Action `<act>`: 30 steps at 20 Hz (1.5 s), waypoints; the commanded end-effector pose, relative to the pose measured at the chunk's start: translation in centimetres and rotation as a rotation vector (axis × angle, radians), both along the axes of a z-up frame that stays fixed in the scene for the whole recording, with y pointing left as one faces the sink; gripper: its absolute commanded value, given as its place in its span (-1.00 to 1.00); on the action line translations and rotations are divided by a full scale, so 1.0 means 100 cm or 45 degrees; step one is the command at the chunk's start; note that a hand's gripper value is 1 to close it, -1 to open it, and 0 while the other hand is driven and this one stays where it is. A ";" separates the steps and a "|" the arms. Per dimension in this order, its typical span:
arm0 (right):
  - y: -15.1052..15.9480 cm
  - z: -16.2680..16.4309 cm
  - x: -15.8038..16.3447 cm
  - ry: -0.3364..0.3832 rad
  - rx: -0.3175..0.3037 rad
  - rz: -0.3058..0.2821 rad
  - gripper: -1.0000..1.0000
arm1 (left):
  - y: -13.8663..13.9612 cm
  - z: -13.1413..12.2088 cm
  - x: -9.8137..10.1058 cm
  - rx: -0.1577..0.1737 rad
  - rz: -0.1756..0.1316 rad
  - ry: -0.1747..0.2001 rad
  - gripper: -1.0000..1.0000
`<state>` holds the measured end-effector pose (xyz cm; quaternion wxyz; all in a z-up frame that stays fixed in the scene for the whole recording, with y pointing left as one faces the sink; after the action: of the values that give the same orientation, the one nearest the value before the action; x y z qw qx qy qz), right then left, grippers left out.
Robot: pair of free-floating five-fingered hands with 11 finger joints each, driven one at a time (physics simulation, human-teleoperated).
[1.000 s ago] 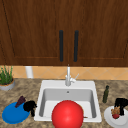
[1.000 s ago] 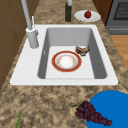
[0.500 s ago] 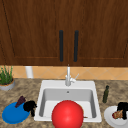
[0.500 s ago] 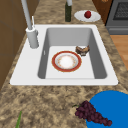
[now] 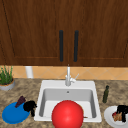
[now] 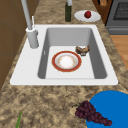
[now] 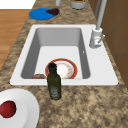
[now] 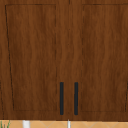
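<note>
Front view: the left hand [image 5: 30,106] hangs at the right edge of a blue plate [image 5: 12,115] on the counter left of the sink [image 5: 68,86], just beside a bunch of grapes [image 5: 20,101] at the plate's rim; its fingers point down, and whether they are open or closed cannot be told. The right hand [image 5: 122,110] sits over a white plate [image 5: 108,115] at the far right, clear of the reddish fruit [image 5: 117,116] on it; its grip cannot be told either. A dark green bottle [image 5: 106,94] stands upright between sink and white plate. A large red ball shape [image 5: 67,115] covers the front of the basin. A potted plant [image 5: 6,78] stands at far left, the tap [image 5: 68,76] behind the basin.

Left side view: the grapes [image 6: 91,115] lie at the blue plate's [image 6: 112,105] left edge, partly on the counter. A red-rimmed bowl [image 6: 66,61] rests on the basin floor, a small brown item [image 6: 82,50] just beside it. Beyond the sink stand the bottle [image 6: 68,11] and the white plate [image 6: 94,17] bearing a red fruit [image 6: 87,14].

Right side view: the bottle [image 7: 53,83] stands on the counter at the sink's near rim, the fruit [image 7: 7,109] on the white plate [image 7: 27,105] near it.

Upper view: two cabinet doors [image 8: 32,57] stand closed, with dark handles [image 8: 61,98].
</note>
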<state>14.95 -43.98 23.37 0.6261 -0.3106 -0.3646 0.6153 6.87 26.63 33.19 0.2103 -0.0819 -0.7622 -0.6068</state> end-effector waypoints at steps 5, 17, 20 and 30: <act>0.002 -0.028 0.019 0.004 -0.003 -0.042 1.00 | 0.000 0.000 0.000 0.000 0.000 0.000 0.00; -0.021 -0.089 0.036 -0.051 0.015 0.060 1.00 | 0.000 0.000 0.000 0.000 0.000 0.000 0.00; -0.023 -0.103 0.048 -0.074 0.005 0.055 1.00 | 0.000 0.000 0.000 0.000 0.000 0.000 0.00; -0.029 -0.083 0.049 -0.048 0.158 0.079 -1.00 | 0.000 0.000 0.000 0.000 0.000 0.000 0.00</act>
<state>19.83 -46.95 15.30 0.6202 -0.2626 -0.4306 0.6008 6.87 26.63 33.19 0.2103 -0.0819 -0.7622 -0.6068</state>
